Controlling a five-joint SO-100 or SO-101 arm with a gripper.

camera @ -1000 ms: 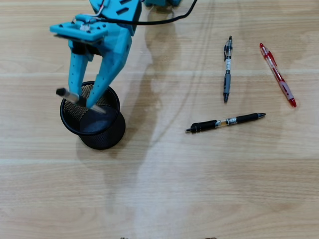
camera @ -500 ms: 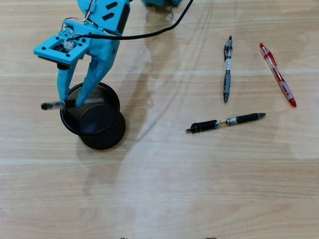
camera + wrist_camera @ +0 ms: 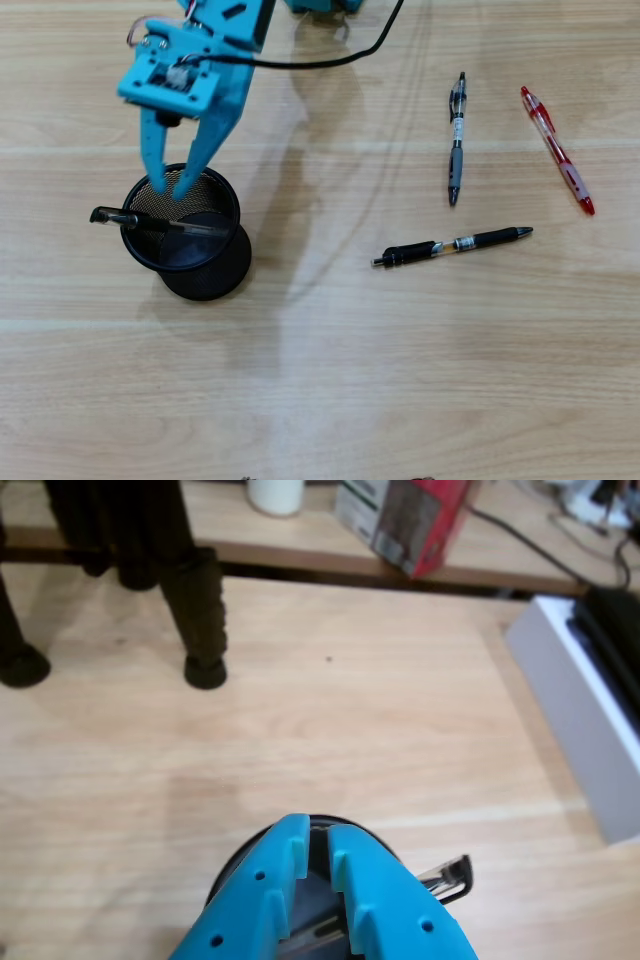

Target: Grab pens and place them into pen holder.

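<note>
Blue end effector (image 3: 171, 188) narrowly parted, empty

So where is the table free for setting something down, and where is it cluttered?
Overhead view: the whole lower strip of the table below the pen holder is bare, as is the middle between holder and pens. Crowded: upper right, with the grey pen, red pen, black pen; the gripper over the holder.
</note>
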